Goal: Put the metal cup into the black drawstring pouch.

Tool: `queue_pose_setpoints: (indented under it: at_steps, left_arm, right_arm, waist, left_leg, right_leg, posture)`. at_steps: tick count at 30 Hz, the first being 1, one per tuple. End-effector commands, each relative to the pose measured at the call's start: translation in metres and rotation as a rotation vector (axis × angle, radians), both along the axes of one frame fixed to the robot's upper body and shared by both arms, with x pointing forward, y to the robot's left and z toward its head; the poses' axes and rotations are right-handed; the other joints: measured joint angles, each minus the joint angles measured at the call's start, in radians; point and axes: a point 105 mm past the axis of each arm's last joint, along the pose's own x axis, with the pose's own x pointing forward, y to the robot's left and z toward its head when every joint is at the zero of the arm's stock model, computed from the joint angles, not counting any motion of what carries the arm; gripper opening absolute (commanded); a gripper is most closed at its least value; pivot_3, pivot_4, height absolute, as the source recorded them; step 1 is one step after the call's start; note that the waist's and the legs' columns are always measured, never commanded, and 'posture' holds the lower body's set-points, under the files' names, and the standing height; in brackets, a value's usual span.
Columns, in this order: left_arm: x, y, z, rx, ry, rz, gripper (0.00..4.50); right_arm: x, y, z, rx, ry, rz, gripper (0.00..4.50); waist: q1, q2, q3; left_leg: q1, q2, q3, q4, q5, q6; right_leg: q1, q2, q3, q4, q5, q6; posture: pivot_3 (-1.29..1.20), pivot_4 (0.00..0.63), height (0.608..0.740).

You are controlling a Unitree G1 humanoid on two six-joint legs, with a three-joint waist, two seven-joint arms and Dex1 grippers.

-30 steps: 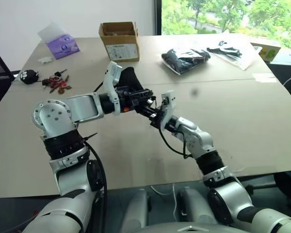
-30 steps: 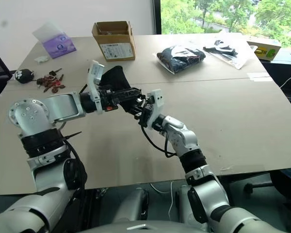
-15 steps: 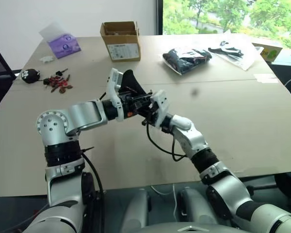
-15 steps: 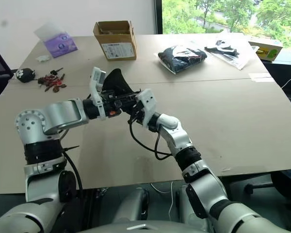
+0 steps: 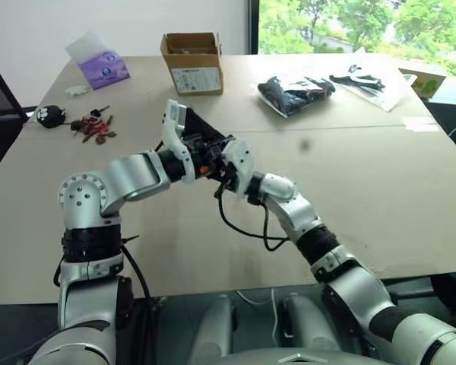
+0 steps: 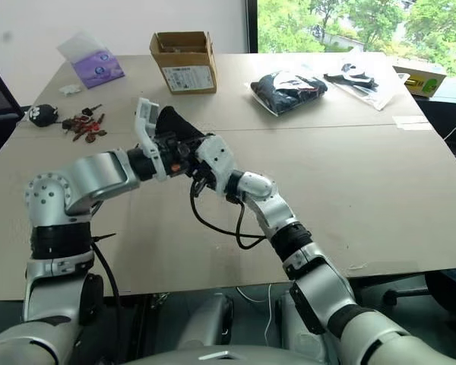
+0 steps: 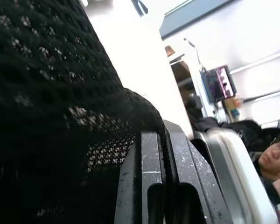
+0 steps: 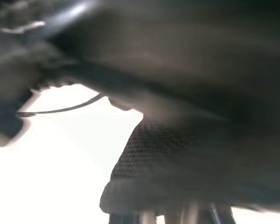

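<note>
The black drawstring pouch (image 5: 201,130) hangs in the air above the middle of the table, held between my two grippers. My left gripper (image 5: 211,147) reaches in from the left and is shut on the pouch's fabric (image 7: 46,116), which is pinched between its black fingers (image 7: 149,158). From the right, my right gripper (image 5: 217,166) comes in just beneath the left one, shut against the pouch's mesh cloth (image 8: 158,158). The metal cup is hidden.
A cardboard box (image 5: 191,53) and a purple tissue pack (image 5: 99,62) stand at the back of the brown table (image 5: 380,190). Keys and small red bits (image 5: 91,125) lie at the left. Plastic-wrapped black items (image 5: 292,91) lie at the back right. A person (image 7: 270,158) sits nearby.
My right gripper has moved left, close under the left gripper, rolling its wrist. The left wrist has rolled too, and the pouch sits about as high as before.
</note>
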Motion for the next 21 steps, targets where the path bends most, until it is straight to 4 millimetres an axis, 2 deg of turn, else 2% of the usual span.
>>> queue_pose_setpoints:
  at_steps: [1,5,11,14,17,19,20,21]
  left_arm:
    - [-0.02,-0.024,0.019,-0.042,-0.083,-0.148,0.0]
    - [-0.025,-0.017,0.008,-0.035,-0.067,-0.125,0.0]
    - [-0.026,-0.01,-0.003,-0.013,-0.038,-0.084,0.0]
    - [-0.024,-0.003,-0.011,0.004,-0.017,-0.054,0.0]
    - [-0.022,0.004,-0.018,0.02,-0.011,-0.025,0.0]
    - [-0.021,0.009,-0.021,0.029,-0.009,-0.008,0.0]
    - [-0.02,0.011,-0.023,0.033,-0.012,0.0,0.0]
    - [-0.019,0.013,-0.024,0.034,-0.011,0.008,0.0]
  right_arm:
    - [-0.008,0.015,-0.004,-0.033,0.003,0.05,0.02]
    - [0.005,0.002,0.0,0.003,0.047,0.004,0.02]
    - [0.005,-0.008,-0.018,-0.119,0.039,0.023,0.02]
    - [0.003,-0.014,-0.016,-0.155,0.007,0.033,0.97]
    - [-0.001,-0.02,-0.01,-0.188,-0.027,0.055,2.36]
    - [-0.004,-0.026,-0.005,-0.224,-0.054,0.067,3.43]
    - [-0.007,-0.029,-0.003,-0.241,-0.06,0.081,3.59]
    - [-0.008,-0.032,-0.001,-0.255,-0.065,0.089,4.12]
  waist:
    - [-0.001,0.0,0.0]
    - [-0.003,0.0,0.0]
    - [0.0,0.0,0.0]
    - [0.0,0.0,0.0]
    - [0.0,0.0,0.0]
    - [0.001,0.0,0.0]
    - [0.001,0.0,0.0]
    - [0.001,0.0,0.0]
  left_leg:
    - [0.0,0.0,0.0,0.0,0.0,0.0]
    - [-0.001,0.0,-0.001,-0.001,0.0,0.0]
    - [-0.002,0.0,-0.001,-0.003,0.0,0.0]
    - [-0.002,0.0,-0.001,-0.003,0.0,0.0]
    - [-0.002,0.0,-0.001,-0.003,0.0,0.0]
    - [-0.002,0.0,-0.001,-0.003,0.0,0.0]
    - [-0.002,0.0,-0.001,-0.003,0.0,0.0]
    - [-0.002,0.0,-0.001,-0.004,0.0,0.0]
  right_leg:
    - [0.0,0.0,0.0,-0.001,0.0,0.0]
    - [0.0,0.0,0.0,-0.003,0.0,0.0]
    - [0.0,-0.001,-0.001,-0.007,0.0,0.0]
    - [0.0,-0.001,-0.001,-0.007,0.0,0.0]
    - [0.0,-0.001,-0.001,-0.007,0.0,0.0]
    - [0.0,-0.001,-0.001,-0.007,0.0,0.0]
    - [0.0,-0.001,-0.001,-0.007,0.0,0.0]
    - [0.0,-0.001,-0.002,-0.007,0.0,0.0]
  posture:
    - [0.0,0.15,0.74]
    - [0.0,0.15,0.74]
    - [0.0,0.15,0.74]
    - [0.0,0.15,0.74]
    - [0.0,0.15,0.74]
    - [0.0,0.15,0.74]
    - [0.0,0.15,0.74]
    - [0.0,0.15,0.74]
